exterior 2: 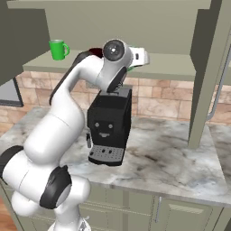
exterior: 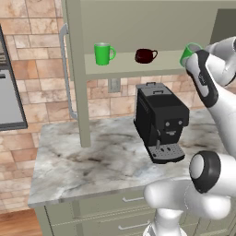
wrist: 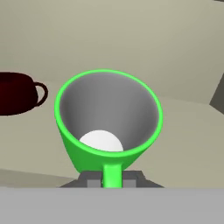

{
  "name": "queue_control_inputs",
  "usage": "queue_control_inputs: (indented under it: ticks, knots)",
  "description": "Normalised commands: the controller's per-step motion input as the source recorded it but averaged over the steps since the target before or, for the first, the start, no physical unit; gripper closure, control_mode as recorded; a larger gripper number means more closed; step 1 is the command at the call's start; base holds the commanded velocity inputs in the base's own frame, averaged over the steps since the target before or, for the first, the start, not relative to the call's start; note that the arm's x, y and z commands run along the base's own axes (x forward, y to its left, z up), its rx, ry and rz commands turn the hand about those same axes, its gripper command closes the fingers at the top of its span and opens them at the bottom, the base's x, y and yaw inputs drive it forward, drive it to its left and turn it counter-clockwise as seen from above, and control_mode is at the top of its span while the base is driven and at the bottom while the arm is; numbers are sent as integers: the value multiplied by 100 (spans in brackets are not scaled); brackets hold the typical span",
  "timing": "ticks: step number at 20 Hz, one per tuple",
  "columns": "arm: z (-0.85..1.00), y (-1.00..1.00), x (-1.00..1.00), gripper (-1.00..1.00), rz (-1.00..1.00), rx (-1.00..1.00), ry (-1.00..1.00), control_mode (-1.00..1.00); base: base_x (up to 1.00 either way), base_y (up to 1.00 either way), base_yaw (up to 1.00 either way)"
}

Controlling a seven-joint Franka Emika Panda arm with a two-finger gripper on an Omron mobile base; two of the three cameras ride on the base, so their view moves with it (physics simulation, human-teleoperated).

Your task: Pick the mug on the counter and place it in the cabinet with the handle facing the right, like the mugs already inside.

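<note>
three mugs (exterior: 190,52), one gripper (wrist: 112,180)

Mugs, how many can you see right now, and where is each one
3. A bright green mug on the cabinet shelf at left, a dark red mug mid-shelf, and the green mug at the gripper near the shelf's right end.

The mug (wrist: 108,122) is held directly ahead of the fingertips (wrist: 92,180), its handle (wrist: 112,174) set between them and its open mouth turned back toward the hand. Beyond it, the cabinet (exterior: 129,20) shelf is spread. To the left of the fingers, a squat mug (wrist: 17,92) is placed on that shelf, and farther left again another mug (exterior: 103,53) is stood. Below the fingers, a coffee machine (exterior: 161,122) is set on the counter (exterior: 78,161).
</note>
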Motion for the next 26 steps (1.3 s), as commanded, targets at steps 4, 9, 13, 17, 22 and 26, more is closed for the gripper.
queue_control_inputs:
  ticks: [4,9,13,17,22,26]
  knots:
    - [-2,0,40,100,6,0,4,-100,0,0,0]
    - [-5,0,39,100,7,0,7,-100,0,0,0]
    - [-6,0,35,100,8,0,8,-100,0,0,0]
    - [-7,0,34,100,8,0,8,-100,0,0,0]
    - [-8,0,30,100,7,0,5,-100,0,0,0]
    - [-11,0,25,100,7,0,0,-100,0,0,0]
